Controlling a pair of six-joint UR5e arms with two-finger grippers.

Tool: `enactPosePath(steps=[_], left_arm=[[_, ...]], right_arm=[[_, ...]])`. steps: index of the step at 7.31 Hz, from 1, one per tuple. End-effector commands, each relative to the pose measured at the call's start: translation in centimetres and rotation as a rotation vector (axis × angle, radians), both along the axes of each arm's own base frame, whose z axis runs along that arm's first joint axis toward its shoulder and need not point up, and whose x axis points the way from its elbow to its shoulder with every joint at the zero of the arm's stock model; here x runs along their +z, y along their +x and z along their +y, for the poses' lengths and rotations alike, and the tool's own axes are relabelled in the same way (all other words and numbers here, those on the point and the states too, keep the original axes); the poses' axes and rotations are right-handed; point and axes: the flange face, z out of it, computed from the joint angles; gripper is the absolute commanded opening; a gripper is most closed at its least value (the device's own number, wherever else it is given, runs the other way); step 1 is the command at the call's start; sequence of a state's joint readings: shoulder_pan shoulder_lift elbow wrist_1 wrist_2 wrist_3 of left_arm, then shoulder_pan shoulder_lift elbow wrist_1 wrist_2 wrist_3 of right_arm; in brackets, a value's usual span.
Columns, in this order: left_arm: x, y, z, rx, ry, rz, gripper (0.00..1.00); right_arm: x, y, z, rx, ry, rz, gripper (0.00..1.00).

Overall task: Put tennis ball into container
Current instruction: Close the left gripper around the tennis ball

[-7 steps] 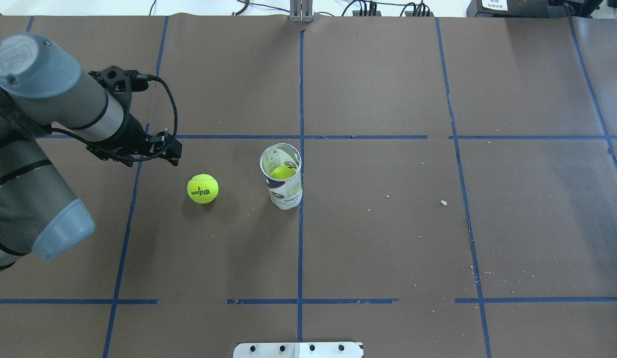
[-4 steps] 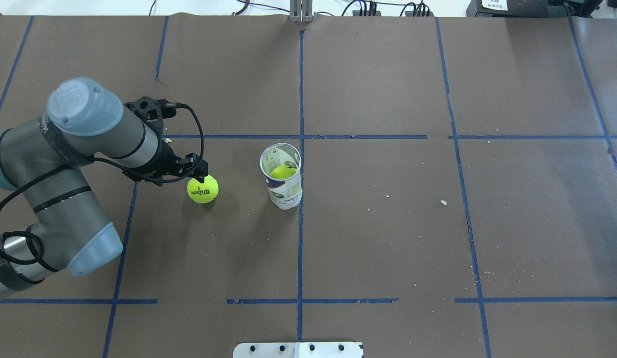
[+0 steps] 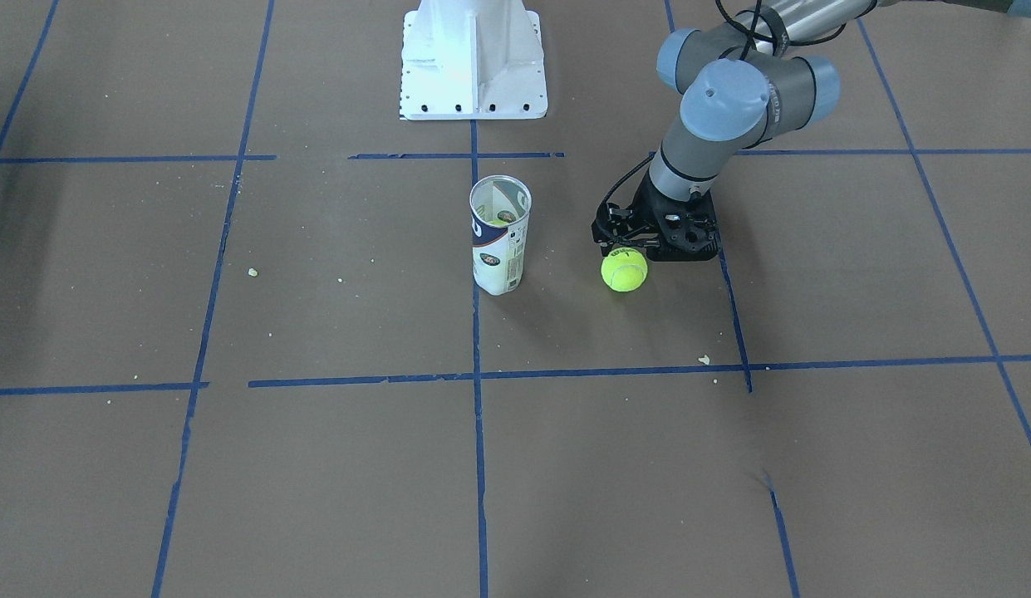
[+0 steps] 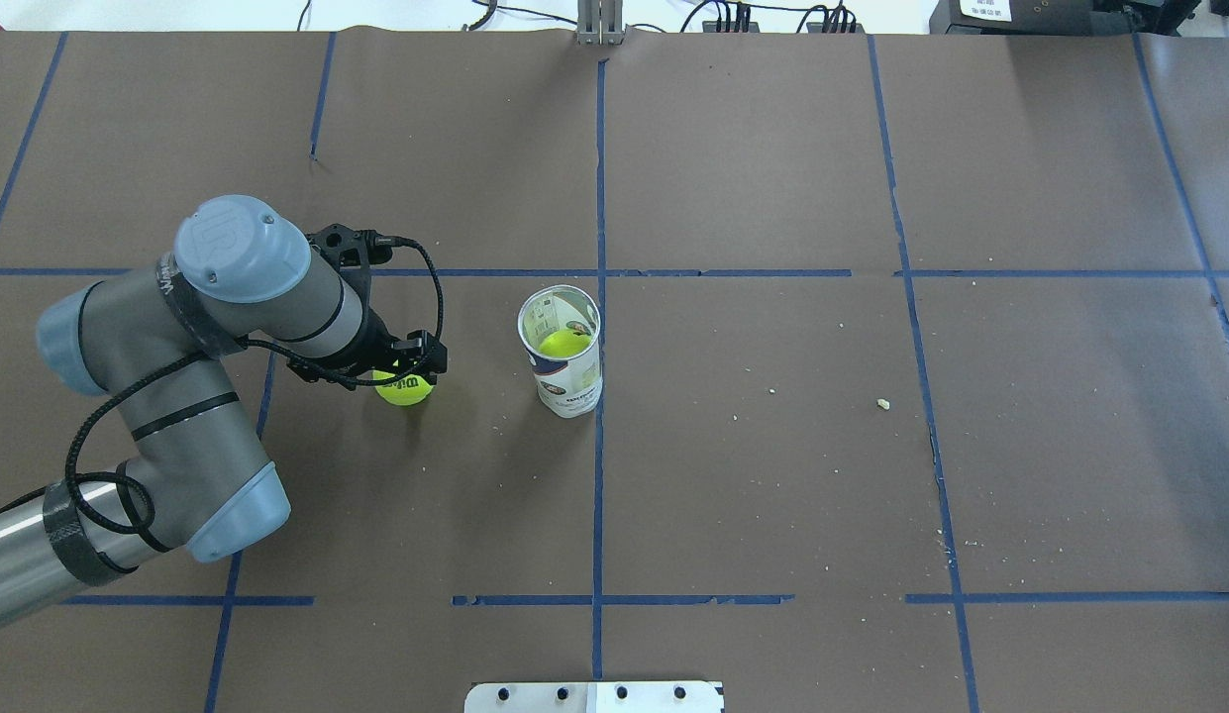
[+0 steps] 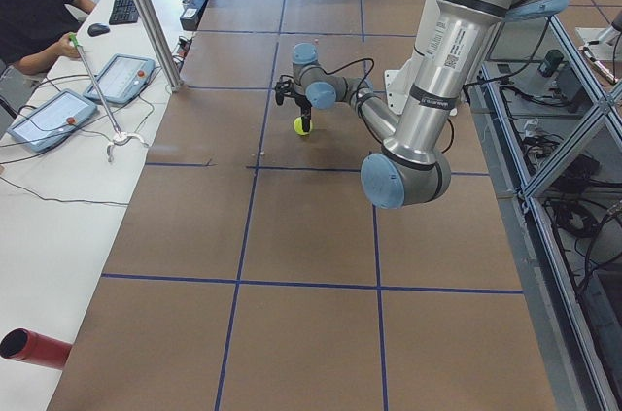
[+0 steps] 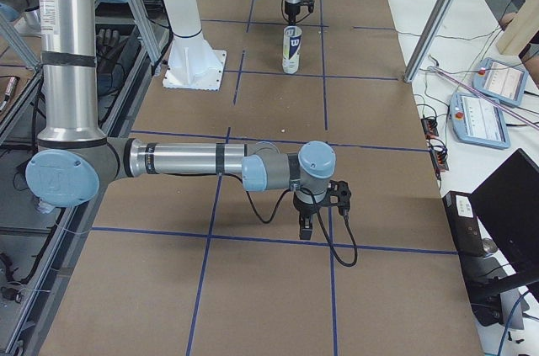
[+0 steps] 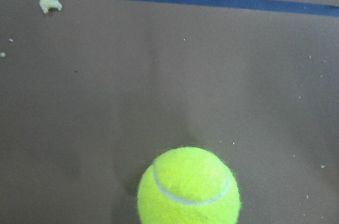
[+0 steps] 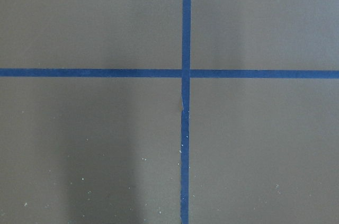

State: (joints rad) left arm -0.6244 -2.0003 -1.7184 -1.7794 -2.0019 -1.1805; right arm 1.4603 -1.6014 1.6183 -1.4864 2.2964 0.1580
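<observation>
The tennis ball (image 4: 405,393) lies on the brown table cover, left of the container (image 4: 568,381); it also shows as the tennis ball (image 3: 624,271) in the front view and fills the bottom of the left wrist view (image 7: 188,188). My left gripper (image 4: 408,370) hangs directly over the ball, fingers open and straddling its top, partly hiding it from above. The clear container (image 3: 499,247) stands upright, open end up, with a second yellow ball (image 4: 563,343) inside. My right gripper (image 6: 316,220) shows only in the right side view, low over bare table; its fingers are open.
A white metal pedestal (image 3: 473,62) stands at the robot's side of the table. Blue tape lines (image 4: 600,446) grid the brown cover. Small crumbs (image 4: 882,403) lie scattered to the right. An operator (image 5: 29,13) sits at a side desk.
My left arm has swung right and toward the ball, from beside it at the far left to directly over it, now covering its top. Ball and container have not moved.
</observation>
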Motion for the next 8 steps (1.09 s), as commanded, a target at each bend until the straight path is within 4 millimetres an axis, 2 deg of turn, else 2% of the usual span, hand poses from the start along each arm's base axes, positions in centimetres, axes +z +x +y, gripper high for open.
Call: enactPosePath(steps=[1,3,8], left_arm=[[1.25,0.90,-0.67,-0.015,0.024,0.005,1.00],[1.65,1.12,-0.83,-0.015,0.028,0.010,1.00],[1.04,1.47,-0.71,-0.012,0.030,0.017,1.00]], right_arm=[[0.00,0.00,0.00,0.000,0.000,0.000,1.00],[0.00,-0.07,0.00,-0.001,0.000,0.000,1.00],[0.00,-0.07,0.00,-0.002,0.000,0.000,1.00]])
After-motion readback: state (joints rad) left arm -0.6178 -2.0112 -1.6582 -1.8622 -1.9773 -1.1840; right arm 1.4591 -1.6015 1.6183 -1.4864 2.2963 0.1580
